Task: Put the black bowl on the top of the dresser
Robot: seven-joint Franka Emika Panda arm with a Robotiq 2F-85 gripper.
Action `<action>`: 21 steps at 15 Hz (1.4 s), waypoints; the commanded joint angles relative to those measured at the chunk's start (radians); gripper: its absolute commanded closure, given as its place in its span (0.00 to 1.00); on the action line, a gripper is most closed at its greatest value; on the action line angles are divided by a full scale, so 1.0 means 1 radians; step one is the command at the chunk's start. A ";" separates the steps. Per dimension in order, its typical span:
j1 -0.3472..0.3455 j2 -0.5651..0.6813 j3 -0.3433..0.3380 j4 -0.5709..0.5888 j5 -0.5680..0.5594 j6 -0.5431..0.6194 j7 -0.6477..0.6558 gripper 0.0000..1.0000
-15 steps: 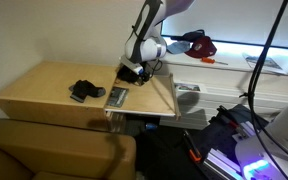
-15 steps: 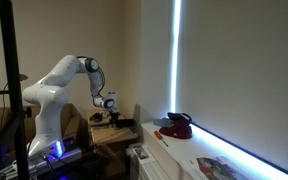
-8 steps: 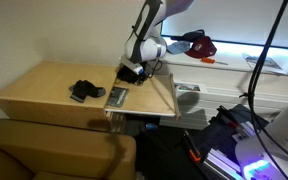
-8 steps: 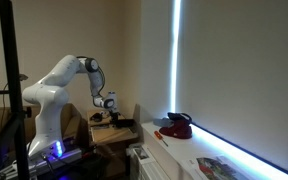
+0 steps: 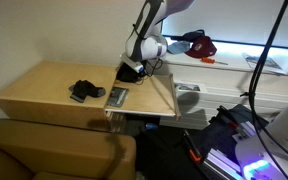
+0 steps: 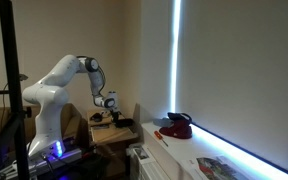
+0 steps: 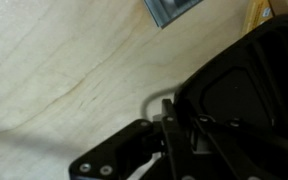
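Down low over the right rear part of the dresser (image 5: 44,88), the gripper (image 5: 132,71) sits close to the tan top in an exterior view. In the wrist view its dark linkage fills the lower middle of the frame and overlaps the left rim of the black bowl (image 7: 249,80). It is black metal against black bowl, and the jaws are clamped on the rim.

The bowl rests on the wood at the right of the wrist view, opening upward toward the camera, and is cut off by the frame's right edge. Its visible rim runs on a diagonal from upper right down toward lower centre; no clear long axis can be read.

A flat grey rectangular item (image 7: 174,8) lies at the top edge, apart from the bowl. A lumpy black item (image 5: 82,90) lies further left on the dresser.
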 commanded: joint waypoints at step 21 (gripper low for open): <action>0.039 -0.590 0.064 -0.356 -0.095 0.275 -0.276 0.98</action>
